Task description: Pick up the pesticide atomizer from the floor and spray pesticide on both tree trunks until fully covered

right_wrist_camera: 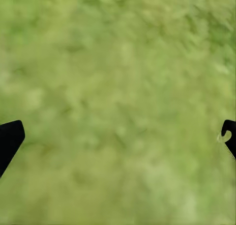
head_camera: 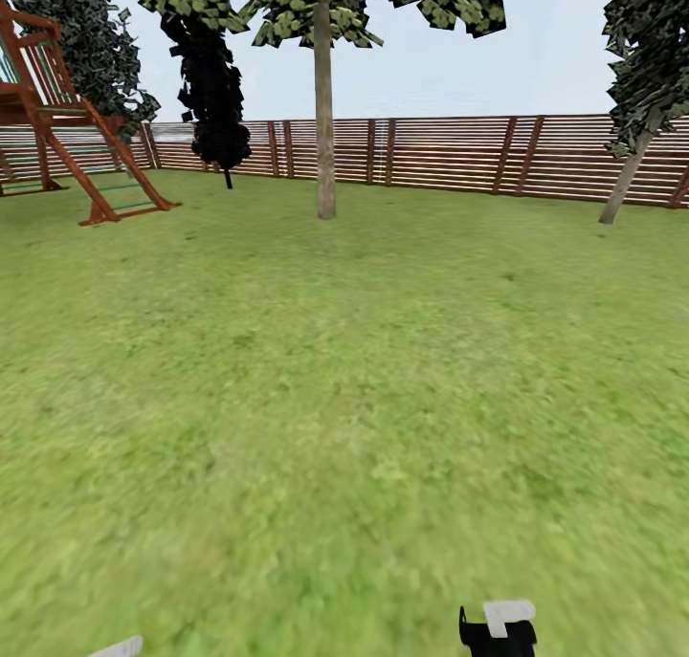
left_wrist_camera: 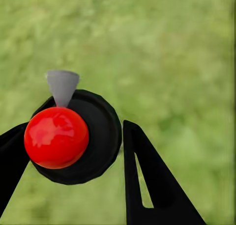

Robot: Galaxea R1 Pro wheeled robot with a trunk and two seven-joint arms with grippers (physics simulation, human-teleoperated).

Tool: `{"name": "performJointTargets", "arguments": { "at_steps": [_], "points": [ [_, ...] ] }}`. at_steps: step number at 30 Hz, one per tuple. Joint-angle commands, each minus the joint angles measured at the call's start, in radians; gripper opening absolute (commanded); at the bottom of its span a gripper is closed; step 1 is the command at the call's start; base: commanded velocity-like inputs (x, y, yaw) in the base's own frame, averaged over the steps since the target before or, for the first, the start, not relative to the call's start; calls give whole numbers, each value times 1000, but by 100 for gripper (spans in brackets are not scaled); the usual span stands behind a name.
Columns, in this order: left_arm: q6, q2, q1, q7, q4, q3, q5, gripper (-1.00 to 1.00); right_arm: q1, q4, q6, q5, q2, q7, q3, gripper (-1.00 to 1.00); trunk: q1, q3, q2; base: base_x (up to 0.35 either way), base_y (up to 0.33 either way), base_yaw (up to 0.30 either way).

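Note:
The pesticide atomizer (left_wrist_camera: 101, 131) has a round black body, a red ball on top and a grey cone nozzle. It sits between the two black fingers of my left gripper (left_wrist_camera: 73, 131), which is shut on it above the grass. My right gripper (right_wrist_camera: 123, 126) is open over bare lawn with nothing between its fingers. Across the lawn in the head view stands a tree with a straight pale trunk (head_camera: 325, 131). A second tree's leaning trunk (head_camera: 624, 177) rises at the far right by the fence.
A reddish-brown slat fence (head_camera: 450, 155) closes off the far side of the lawn (head_camera: 344, 370). A wooden play frame with a ladder (head_camera: 91, 150) stands at the far left, and a dark narrow tree (head_camera: 215, 93) beside it. A black-and-white part of my right arm (head_camera: 498, 628) shows at the bottom edge.

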Motion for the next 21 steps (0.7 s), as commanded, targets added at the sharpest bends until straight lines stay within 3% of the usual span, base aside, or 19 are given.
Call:
{"name": "performJointTargets", "arguments": {
  "at_steps": [1, 21],
  "points": [
    [0, 0, 0, 0, 0, 0, 0, -100, 0, 0, 0, 0, 0, 0, 0, 100, 0, 0, 0, 340, 0, 0],
    [0, 0, 0, 0, 0, 0, 0, -100, 0, 0, 0, 0, 0, 0, 0, 100, 0, 0, 0, 340, 0, 0]
  ]
}}
